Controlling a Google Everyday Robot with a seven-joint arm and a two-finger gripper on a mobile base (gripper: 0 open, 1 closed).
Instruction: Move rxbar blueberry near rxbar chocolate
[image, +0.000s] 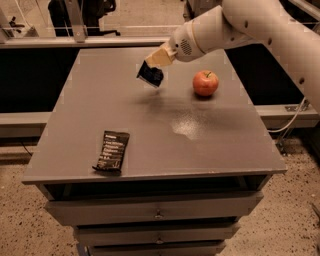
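Carry step in hand: gripper (154, 64) is pinching the rxbar blueberry (150, 75) and holding it well above the tabletop (210, 135). The rxbar chocolate (111, 151) is lying well apart, down-left of the gripper, and the apple (205, 83) is sitting near its right. Next move is likely calling for travel down-left, then lowering. The drawers (155, 210) are sitting closed, contents hidden.

rxbar blueberry (150, 75) top inside airborne tool (154, 62)
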